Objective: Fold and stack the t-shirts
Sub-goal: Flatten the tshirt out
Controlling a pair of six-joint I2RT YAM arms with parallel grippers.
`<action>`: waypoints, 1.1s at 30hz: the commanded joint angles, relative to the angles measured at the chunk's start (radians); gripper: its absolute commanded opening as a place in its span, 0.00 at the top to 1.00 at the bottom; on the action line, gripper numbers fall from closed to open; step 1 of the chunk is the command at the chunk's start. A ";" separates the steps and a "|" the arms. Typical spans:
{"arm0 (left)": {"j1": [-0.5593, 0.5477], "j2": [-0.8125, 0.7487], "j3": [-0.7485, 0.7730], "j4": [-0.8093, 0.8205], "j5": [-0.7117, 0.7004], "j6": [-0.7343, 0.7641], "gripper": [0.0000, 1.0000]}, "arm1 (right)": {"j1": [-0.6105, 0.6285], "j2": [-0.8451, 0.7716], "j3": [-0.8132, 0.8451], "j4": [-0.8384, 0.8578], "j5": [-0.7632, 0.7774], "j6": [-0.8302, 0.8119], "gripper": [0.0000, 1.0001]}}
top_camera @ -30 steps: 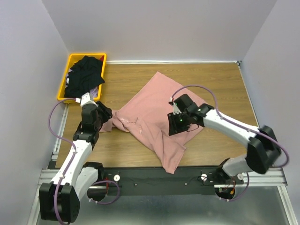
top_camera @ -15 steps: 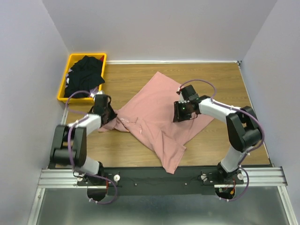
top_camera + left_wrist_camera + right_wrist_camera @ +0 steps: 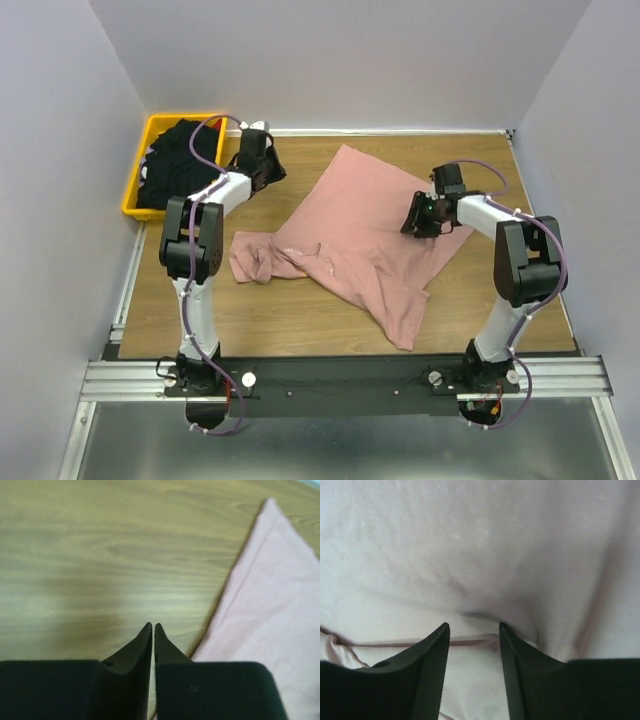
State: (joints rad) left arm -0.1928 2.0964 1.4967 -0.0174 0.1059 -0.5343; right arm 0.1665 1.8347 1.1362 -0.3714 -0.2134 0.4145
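The dusty pink t-shirt (image 3: 365, 225) lies rumpled, plain side up, across the middle of the wooden table (image 3: 300, 330). Its left part is bunched. My left gripper (image 3: 266, 167) is shut and empty over bare wood at the back, just left of the shirt's far corner. In the left wrist view its tips (image 3: 152, 626) touch each other and the pink edge (image 3: 280, 605) lies to the right. My right gripper (image 3: 416, 217) is open, low over the shirt's right side. The pink cloth (image 3: 480, 545) fills its view, and a hem fold runs between the jaws (image 3: 474, 627). Black t-shirts (image 3: 180, 160) are heaped in the bin.
A yellow bin (image 3: 137, 180) stands at the back left corner, close to my left gripper. White walls close in the table on the left, back and right. The arms' rail (image 3: 340, 375) runs along the near edge.
My left arm has swung from the shirt's bunched left part to the back of the table near the bin. My right gripper moved right and back, and the shirt slid right with it.
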 commanded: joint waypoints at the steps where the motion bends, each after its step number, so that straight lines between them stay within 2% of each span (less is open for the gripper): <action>1: -0.059 -0.061 0.059 -0.055 -0.020 0.080 0.84 | -0.005 -0.057 0.014 0.003 -0.012 -0.032 0.45; 2: -0.098 -0.114 0.042 -0.059 -0.034 0.092 0.75 | 0.004 -0.077 0.007 0.003 -0.030 -0.045 0.44; 3: -0.118 -0.143 -0.008 -0.085 -0.073 0.100 0.71 | 0.016 -0.116 -0.010 -0.001 -0.050 -0.066 0.43; 6: -0.199 -0.269 -0.131 -0.107 -0.175 0.076 0.64 | 0.082 -0.173 -0.047 -0.008 -0.060 -0.080 0.39; 7: -0.215 -0.295 -0.223 -0.113 -0.193 0.062 0.63 | 0.099 -0.202 -0.070 -0.011 -0.073 -0.077 0.38; 10: -0.258 -0.354 -0.346 -0.145 -0.216 0.025 0.62 | 0.168 -0.236 -0.114 -0.014 -0.081 -0.066 0.34; 13: -0.296 -0.349 -0.378 -0.197 -0.227 0.026 0.61 | 0.241 -0.273 -0.142 -0.032 -0.063 -0.060 0.28; 15: -0.309 -0.325 -0.378 -0.213 -0.227 0.034 0.61 | 0.260 -0.296 -0.173 -0.044 -0.060 -0.059 0.28; 21: -0.312 -0.216 -0.342 -0.240 -0.264 0.049 0.66 | 0.286 -0.362 -0.266 -0.080 -0.070 -0.057 0.28; 25: -0.310 -0.113 -0.256 -0.282 -0.290 0.085 0.68 | 0.288 -0.406 -0.309 -0.087 -0.055 -0.056 0.28; 31: -0.272 0.086 -0.005 -0.349 -0.347 0.174 0.71 | 0.288 -0.445 -0.328 -0.139 0.034 -0.075 0.29; 33: -0.266 0.158 0.132 -0.365 -0.362 0.212 0.71 | 0.288 -0.453 -0.329 -0.150 0.078 -0.079 0.29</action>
State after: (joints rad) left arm -0.4835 2.1227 1.5181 -0.2947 -0.1905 -0.4019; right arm 0.4461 1.4109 0.8204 -0.4725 -0.2245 0.3580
